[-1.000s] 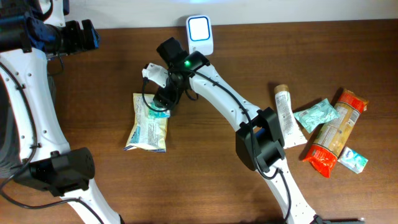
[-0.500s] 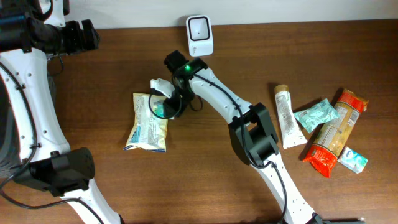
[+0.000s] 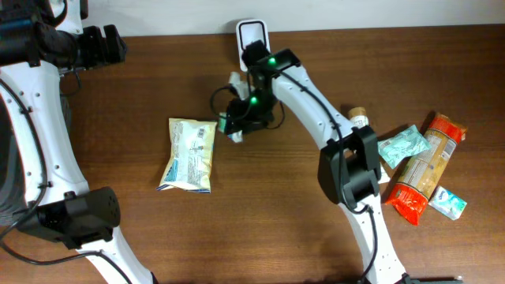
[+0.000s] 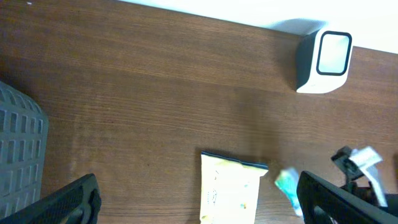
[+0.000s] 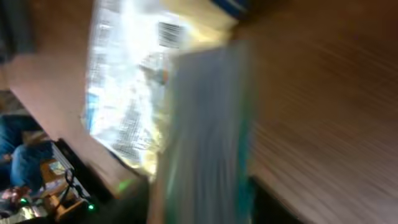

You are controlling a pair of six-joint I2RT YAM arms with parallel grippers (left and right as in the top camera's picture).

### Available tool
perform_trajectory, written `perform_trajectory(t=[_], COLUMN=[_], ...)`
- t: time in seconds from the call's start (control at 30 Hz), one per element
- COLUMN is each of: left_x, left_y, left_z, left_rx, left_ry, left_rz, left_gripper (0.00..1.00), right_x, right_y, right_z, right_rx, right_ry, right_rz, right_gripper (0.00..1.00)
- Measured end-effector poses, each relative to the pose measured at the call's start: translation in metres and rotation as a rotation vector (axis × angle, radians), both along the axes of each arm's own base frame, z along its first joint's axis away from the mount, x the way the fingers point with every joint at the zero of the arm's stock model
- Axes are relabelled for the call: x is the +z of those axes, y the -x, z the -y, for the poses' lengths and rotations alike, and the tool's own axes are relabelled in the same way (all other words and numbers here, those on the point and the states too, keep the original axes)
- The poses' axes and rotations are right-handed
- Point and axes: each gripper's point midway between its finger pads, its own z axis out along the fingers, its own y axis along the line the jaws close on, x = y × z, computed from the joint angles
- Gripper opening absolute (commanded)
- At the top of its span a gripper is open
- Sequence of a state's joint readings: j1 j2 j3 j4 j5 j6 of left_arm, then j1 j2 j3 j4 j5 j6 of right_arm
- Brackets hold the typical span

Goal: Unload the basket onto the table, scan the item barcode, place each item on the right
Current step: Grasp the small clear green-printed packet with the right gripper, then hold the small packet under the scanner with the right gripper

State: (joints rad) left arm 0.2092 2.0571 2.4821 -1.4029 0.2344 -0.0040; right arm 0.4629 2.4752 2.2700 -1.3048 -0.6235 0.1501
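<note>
Nearest me, low in the overhead frame, the brown worktop [image 3: 158, 229] carries a loose cluster of goods at its right edge, among them a pale tube [image 3: 364, 150] and an orange packet [image 3: 426, 170]. Left of centre a yellow-and-white bag [image 3: 189, 154] lies flat, its long axis running up and down the frame.

Just up and right of the bag, near it but apart, is a small teal sachet [image 3: 232, 128]. I take it to be the item to scan. It sits right at the tip of the right gripper [image 3: 237, 118], on the lower-left side. I can't tell whether the jaws are pinching it or standing loose around it. The right wrist picture is smeared with motion and shows only a pale strip with a teal edge, upright in mid-frame, with the bag behind it. From the left wrist the sachet looks a little clear of the gripper's dark parts. No code shows on the sachet itself.

Farther back, at top centre, the white scanner [image 3: 252, 33] stands at the far edge, partly covered by the right arm. It lies up the frame and slightly right of the sachet, so I'd judge the coming move to be a short carry toward its window, printed face turned to it. The right arm is much the nearer. The left gripper [image 4: 198, 190] hangs at upper left, well apart, jaws spread wide.
</note>
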Motion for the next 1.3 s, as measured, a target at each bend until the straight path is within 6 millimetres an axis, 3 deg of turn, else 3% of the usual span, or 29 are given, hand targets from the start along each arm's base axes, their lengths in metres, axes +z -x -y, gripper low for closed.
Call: perform_trajectory(t=[0.1,0.23,0.4,0.6,0.77,0.87,1.0,1.13,1.23,1.3], left_x=[0.0,0.0,0.0,0.0,0.0,0.0,0.0,0.0,0.0,0.0], left_y=[0.0,0.0,0.0,0.0,0.0,0.0,0.0,0.0,0.0,0.0], left_z=[0.0,0.0,0.0,0.0,0.0,0.0,0.0,0.0,0.0,0.0], left_rx=[0.0,0.0,0.0,0.0,0.0,0.0,0.0,0.0,0.0,0.0], left_ry=[0.0,0.0,0.0,0.0,0.0,0.0,0.0,0.0,0.0,0.0], left_rz=[0.0,0.0,0.0,0.0,0.0,0.0,0.0,0.0,0.0,0.0], left_gripper=[0.99,0.99,0.99,0.99,0.99,0.99,0.99,0.99,0.99,0.99], right_x=[-0.026,-0.037,-0.042,-0.043,-0.061,-0.061,-0.058,-0.042,-0.018,0.012], right_y=[0.01,-0.006,-0.022,-0.029,-0.015,-0.014,-0.011,0.006,0.017,0.016], right_z=[0.011,0.026,0.036,0.035,0.036,0.035,0.028,0.003,-0.011,-0.008], right_rx=[-0.017,0.079,0.126,0.12,0.107,0.087,0.09,0.169,0.208,0.198], right_ry=[0.096,0.184,0.253,0.262,0.262,0.254,0.208,-0.002,-0.197,-0.311], right_rz=[-0.048,0.099,0.204,0.237,0.169,0.155,0.135,0.085,0.037,0.039], right_gripper=[0.56,0.54,0.5,0.45,0.26,0.04,0.04,0.04,0.04,0.04])
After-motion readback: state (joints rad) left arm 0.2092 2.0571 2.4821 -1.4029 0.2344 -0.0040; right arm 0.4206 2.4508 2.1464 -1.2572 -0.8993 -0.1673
